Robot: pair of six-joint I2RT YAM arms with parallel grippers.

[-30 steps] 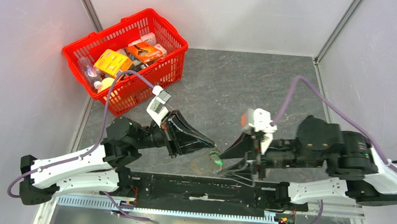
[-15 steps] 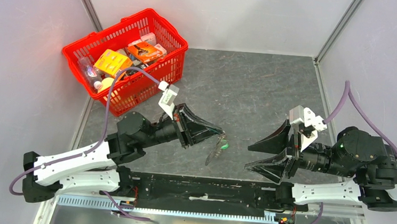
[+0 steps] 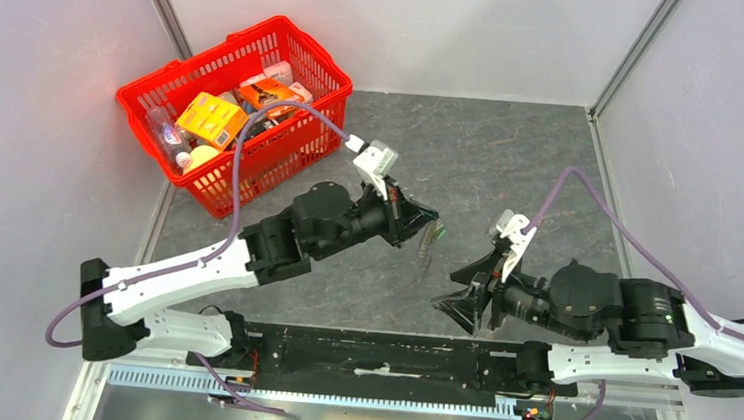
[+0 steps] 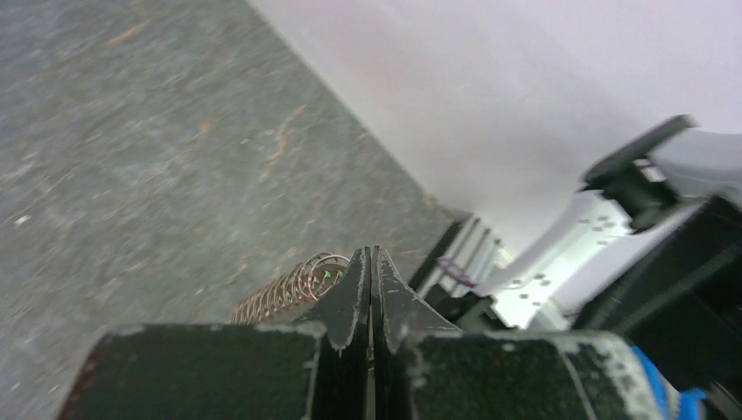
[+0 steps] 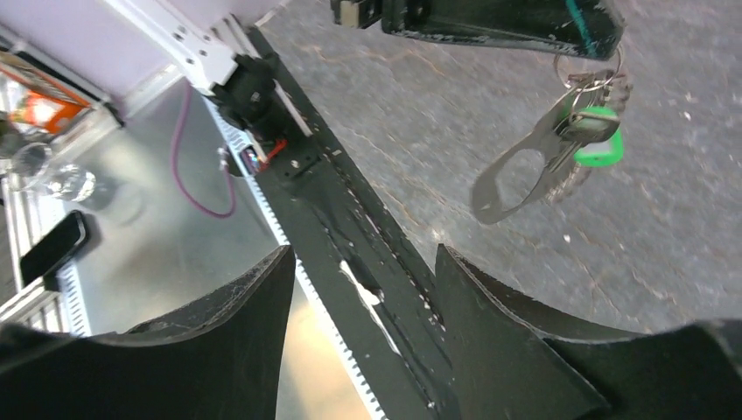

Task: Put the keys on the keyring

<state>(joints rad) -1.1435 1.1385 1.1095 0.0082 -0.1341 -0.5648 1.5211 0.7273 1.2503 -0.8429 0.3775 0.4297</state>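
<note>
Green plastic marks the head of the key (image 5: 599, 149), seen clearly only from the right wrist. There it hangs beside a flat grey metal tab (image 5: 516, 179) with an oval hole, both below the tip of the left gripper (image 5: 604, 35). How the pieces link cannot be made out.

The left wrist view shows what the others hide. The two fingers (image 4: 350, 293) are pressed flat together, and the coiled, bumpy rim of the keyring (image 4: 284, 293) juts out to their left, with only a speck of green showing. The left gripper is thus clamped on the keyring.

From above, the bunch is a thin dark sliver near the middle of the bench (image 3: 513, 151). The left arm reaches diagonally from the near left corner, its wrist raised. The right arm is held high above the near edge and points at the bunch. The right gripper (image 3: 452, 289) is spread wide, holds nothing and is set apart from the bunch.

A red basket (image 3: 291, 38) of packets fills the far left corner. A black rail (image 5: 350, 236) runs along the near edge, under the right fingers.
</note>
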